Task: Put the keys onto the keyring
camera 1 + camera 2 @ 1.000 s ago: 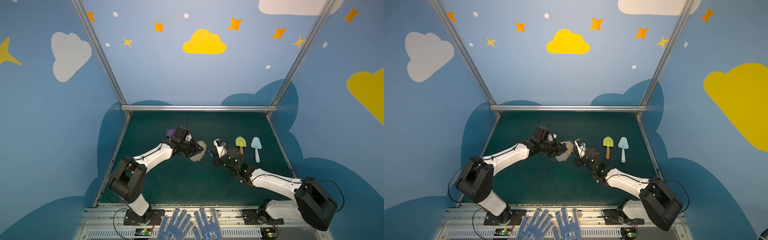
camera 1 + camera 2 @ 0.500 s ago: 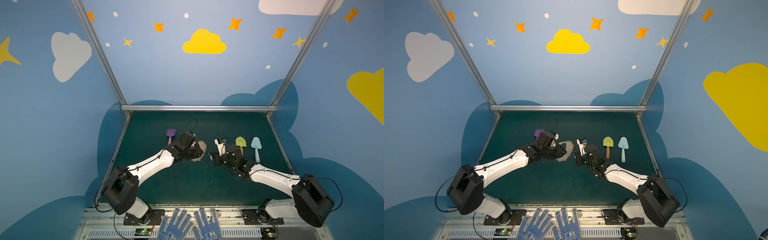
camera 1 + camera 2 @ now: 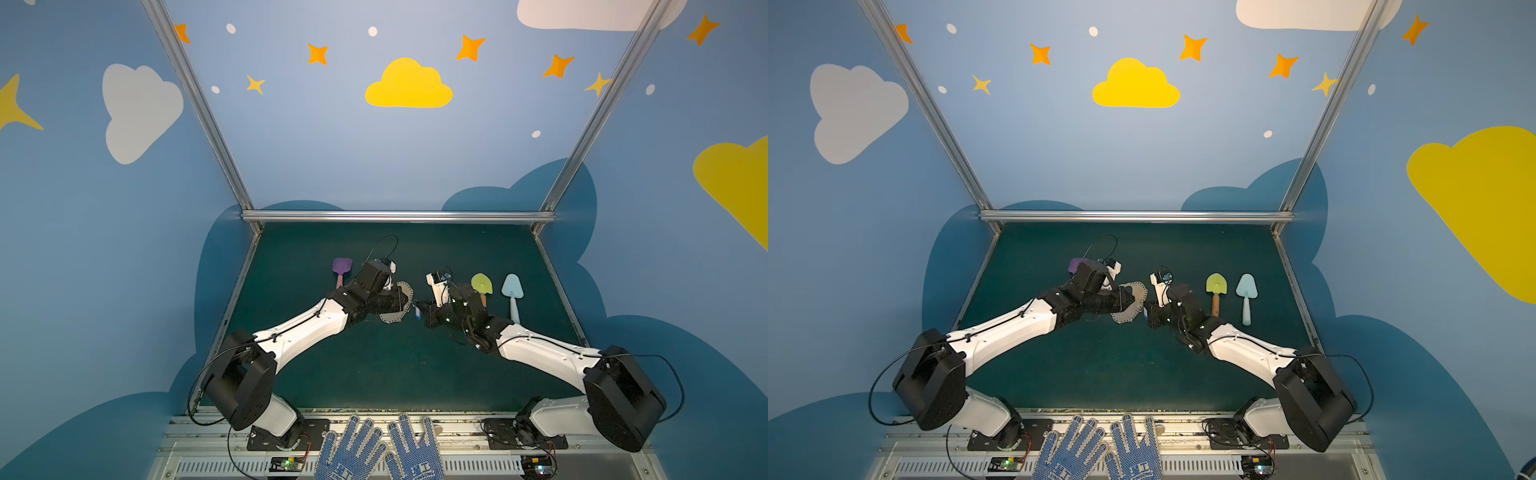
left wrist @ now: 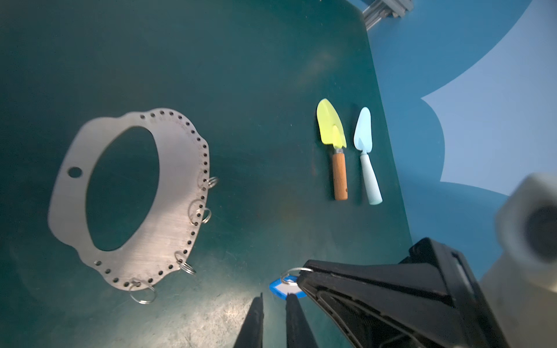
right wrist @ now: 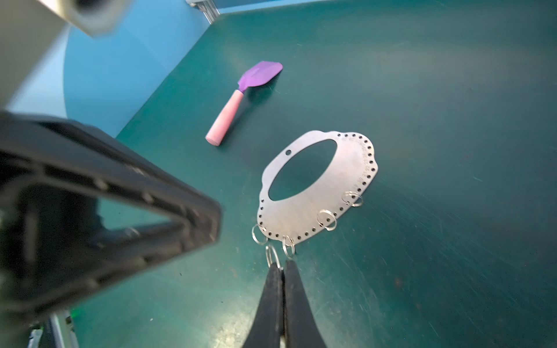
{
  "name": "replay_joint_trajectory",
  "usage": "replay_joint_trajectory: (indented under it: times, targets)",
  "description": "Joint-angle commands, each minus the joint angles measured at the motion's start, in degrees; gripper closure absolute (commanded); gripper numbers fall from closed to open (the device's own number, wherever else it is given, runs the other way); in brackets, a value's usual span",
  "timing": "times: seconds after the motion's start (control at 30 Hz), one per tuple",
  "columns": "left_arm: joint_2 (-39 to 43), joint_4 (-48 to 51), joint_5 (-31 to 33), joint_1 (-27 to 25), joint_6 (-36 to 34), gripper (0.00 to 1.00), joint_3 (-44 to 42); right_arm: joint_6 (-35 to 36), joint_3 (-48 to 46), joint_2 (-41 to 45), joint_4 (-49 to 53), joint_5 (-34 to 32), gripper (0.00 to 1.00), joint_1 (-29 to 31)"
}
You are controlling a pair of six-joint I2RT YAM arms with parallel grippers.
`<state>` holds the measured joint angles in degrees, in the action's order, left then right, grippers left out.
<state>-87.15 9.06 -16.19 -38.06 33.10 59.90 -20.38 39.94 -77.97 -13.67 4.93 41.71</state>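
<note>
Keyring on mat, blue shovel near edge

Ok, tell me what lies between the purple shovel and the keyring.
Bare green mat separates purple shovel from keyring, seen in the right wrist view.

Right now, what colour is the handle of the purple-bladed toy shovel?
Pink. The purple shovel's handle shows best in the right wrist view.

Top views: high over the front, facing down and back, whole table.
Wrist views: low, close, facing each other; both show the keyring.
</note>
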Motion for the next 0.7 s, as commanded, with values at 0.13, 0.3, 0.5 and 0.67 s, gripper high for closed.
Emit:
replay_joint_trajectory:
  times: [0.13,0.3,0.5,0.67]
  targets:
    - [-1.61,0.32,-3.58,-0.34,-1.07,0.81,0.94,-1.22,1.01,-0.38,0.38,1.44,1.0,-0.1]
    - [-1.97,-0.31,-4.18,-0.27,-0.22,0.82,1.09,-1.71,0.46,0.23,-0.4,1.51,1.0,-0.11]
    - [1.42,-7.34,-6.53,3.88,5.78,0.7,-4.09,3.85,-6.1,4.76,-8.34,-3.31,1.0,0.27]
    - [1.16,-16.54,-16.05,8.49,13.43,0.68,-7.51,13.55,-10.91,9.74,-15.48,-7.61,1.0,1.53]
